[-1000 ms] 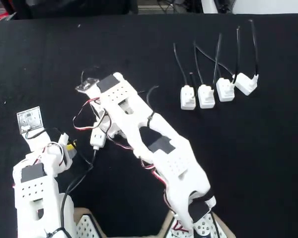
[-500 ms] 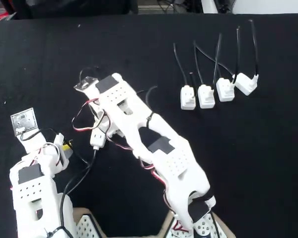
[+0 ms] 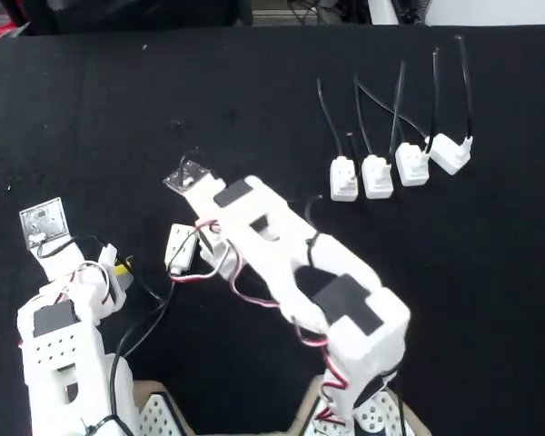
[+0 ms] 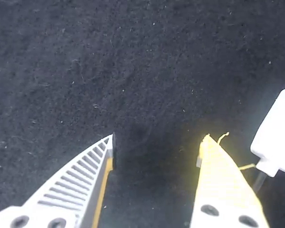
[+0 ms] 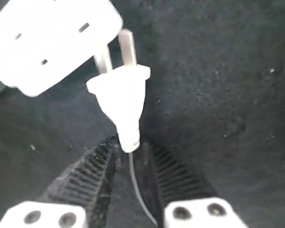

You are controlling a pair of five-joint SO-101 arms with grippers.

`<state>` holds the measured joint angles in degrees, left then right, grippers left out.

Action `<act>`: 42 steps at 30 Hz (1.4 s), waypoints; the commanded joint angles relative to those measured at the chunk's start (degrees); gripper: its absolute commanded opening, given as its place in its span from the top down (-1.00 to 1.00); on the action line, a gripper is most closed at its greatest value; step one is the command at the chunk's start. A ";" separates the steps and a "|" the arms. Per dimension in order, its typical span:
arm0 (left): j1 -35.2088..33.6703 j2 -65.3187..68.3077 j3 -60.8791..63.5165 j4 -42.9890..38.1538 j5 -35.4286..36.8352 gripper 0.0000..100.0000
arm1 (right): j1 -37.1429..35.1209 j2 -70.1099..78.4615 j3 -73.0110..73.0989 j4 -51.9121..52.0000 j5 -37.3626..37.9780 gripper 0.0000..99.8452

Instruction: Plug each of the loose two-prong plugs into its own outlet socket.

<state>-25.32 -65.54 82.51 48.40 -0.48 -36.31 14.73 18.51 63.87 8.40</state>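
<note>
Pulled back toward the near edge of the table, the right gripper is slightly open around the tapered tail of a smooth white plug; its flat metal prongs are laid against the blocky socket, left of middle, so insertion is judged unfinished. The ribbed left gripper is held wide over fuzzy cloth
</note>
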 commanded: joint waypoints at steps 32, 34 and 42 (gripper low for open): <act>-0.84 -0.62 -2.59 -0.53 -0.35 0.42 | 3.43 3.21 -5.93 -12.66 -0.44 0.92; -0.84 -0.62 -2.59 -0.53 -0.35 0.42 | 3.34 3.30 -6.46 -12.66 -0.53 0.86; -0.84 -0.62 -2.59 -0.53 -0.35 0.42 | 3.34 3.30 -7.25 -13.63 -0.53 0.81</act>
<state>-25.32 -65.54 82.51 48.40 -0.48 -32.44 18.42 15.69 51.74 8.31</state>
